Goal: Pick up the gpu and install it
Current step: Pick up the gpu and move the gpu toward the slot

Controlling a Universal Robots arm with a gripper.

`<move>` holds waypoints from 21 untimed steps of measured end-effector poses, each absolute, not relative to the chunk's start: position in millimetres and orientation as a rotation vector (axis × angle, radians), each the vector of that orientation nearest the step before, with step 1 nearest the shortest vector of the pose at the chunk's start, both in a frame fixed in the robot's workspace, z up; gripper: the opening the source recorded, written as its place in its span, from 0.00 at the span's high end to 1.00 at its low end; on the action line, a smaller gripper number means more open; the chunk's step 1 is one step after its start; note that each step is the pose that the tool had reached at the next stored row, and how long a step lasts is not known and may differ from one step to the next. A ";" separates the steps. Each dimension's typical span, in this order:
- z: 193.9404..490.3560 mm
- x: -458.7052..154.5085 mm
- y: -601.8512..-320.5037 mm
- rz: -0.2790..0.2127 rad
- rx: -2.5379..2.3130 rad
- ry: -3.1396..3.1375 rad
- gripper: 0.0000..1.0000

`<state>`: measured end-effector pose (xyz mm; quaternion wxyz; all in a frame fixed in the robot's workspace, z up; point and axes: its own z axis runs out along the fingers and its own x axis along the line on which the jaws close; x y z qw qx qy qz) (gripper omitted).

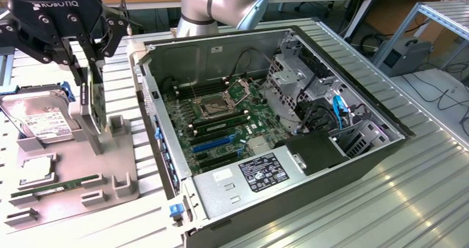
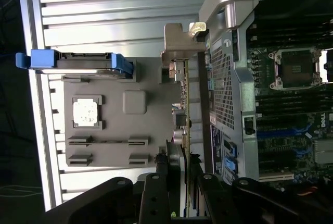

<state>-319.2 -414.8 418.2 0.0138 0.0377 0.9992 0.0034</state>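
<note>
Jaws at upper left, partly closed, pinch the thin green gpu card (image 1: 95,100) upright. Best lifted straight off its grey plastic stand (image 1: 113,149).

HDD (image 1: 40,122), RAM stick (image 1: 55,186) on grey tray (image 1: 73,161) beside open PC case (image 1: 315,196)
</note>
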 end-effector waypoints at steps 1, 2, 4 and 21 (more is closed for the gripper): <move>418.8 -319.2 -414.7 0.010 0.117 3.112 0.73; 419.7 -319.2 -414.7 0.009 0.117 3.112 0.73; 421.8 -319.2 -414.7 0.008 0.117 3.112 0.73; 425.6 -314.8 -414.6 0.006 0.117 3.112 0.73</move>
